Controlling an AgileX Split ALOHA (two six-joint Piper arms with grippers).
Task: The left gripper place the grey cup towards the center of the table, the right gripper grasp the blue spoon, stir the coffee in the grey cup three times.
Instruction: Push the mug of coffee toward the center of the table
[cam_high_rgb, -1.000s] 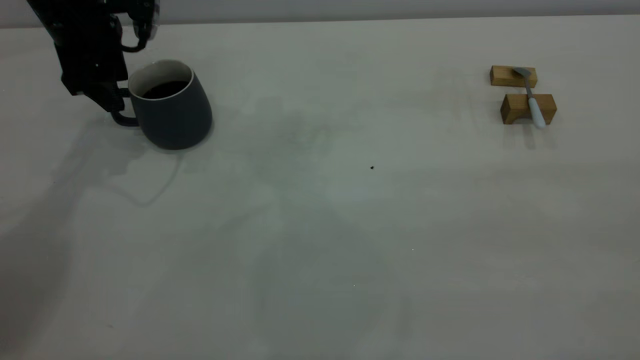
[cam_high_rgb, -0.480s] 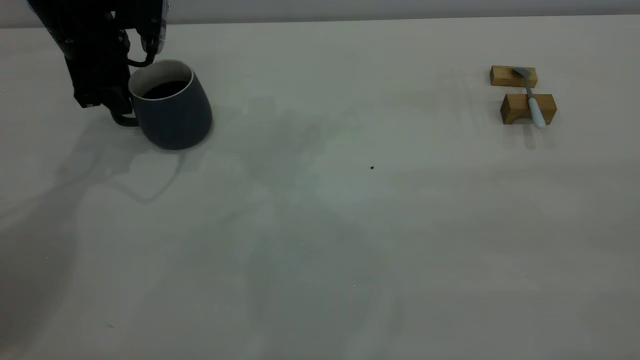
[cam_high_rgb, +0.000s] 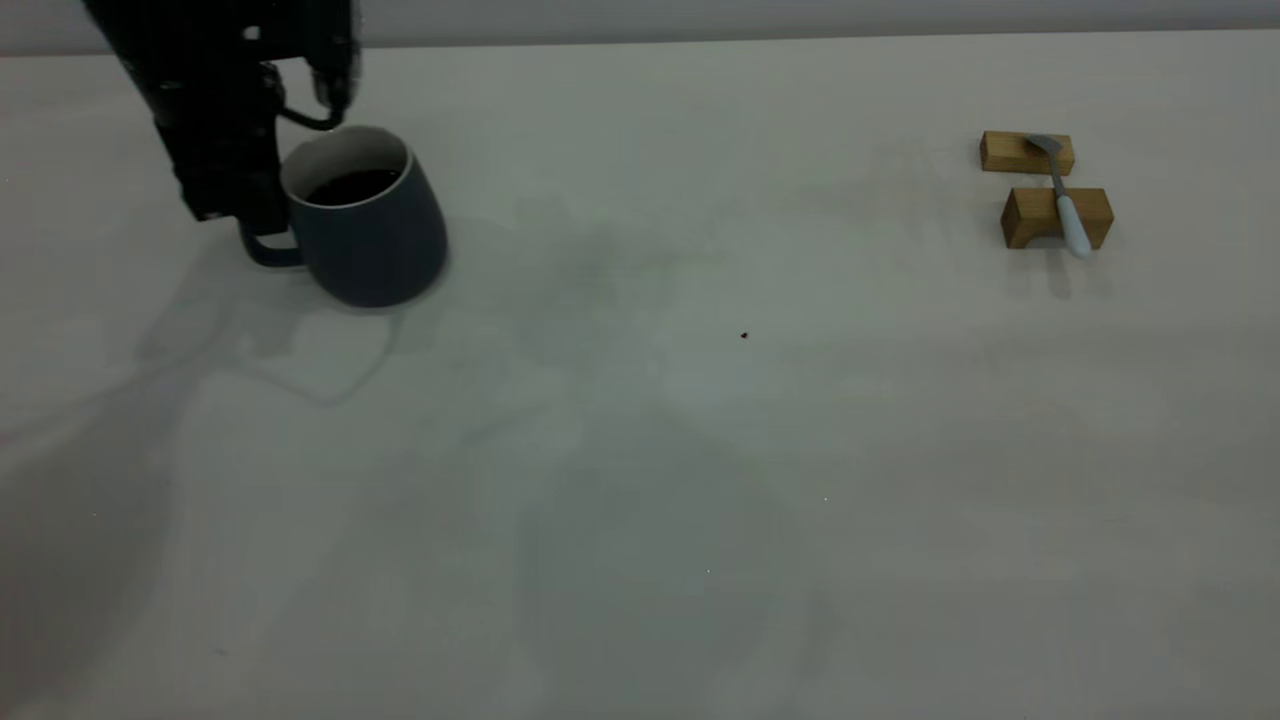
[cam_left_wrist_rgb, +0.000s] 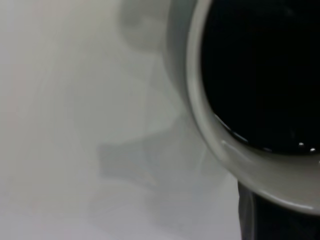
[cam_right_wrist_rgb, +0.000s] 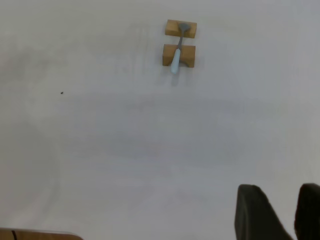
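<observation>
Coffee (cam_high_rgb: 355, 186) fills the grey cup (cam_high_rgb: 372, 232) to a level somewhat below the white rim, and the cup is at the far left of the table (cam_high_rgb: 640, 480), well apart from the middle. The left gripper (cam_high_rgb: 232, 195) is at the handle side of the cup, with the loop of the handle showing just under it; it seems to hold the handle, but the jaws are hidden behind the black body, so one cannot tell if they are closed. The cup looks like ceramic: stiff, rather heavy with the liquid in it, smooth on the outside and breakable if it falls. The handle is the natural place to take it, because the round body is wide and slippery. The liquid can spill, so the cup should travel level and slowly toward the center. The blue spoon (cam_high_rgb: 1066, 203) lies at the far right across two wooden blocks (cam_high_rgb: 1054, 215), its bowl on the farther block and its pale handle sticking out over the nearer one. It looks light, thin and stiff, and the raised handle gives room for fingers from both sides. The right gripper (cam_right_wrist_rgb: 286, 212) shows only in its own wrist view, high above the table, with its two fingers a narrow gap apart and holding nothing.
</observation>
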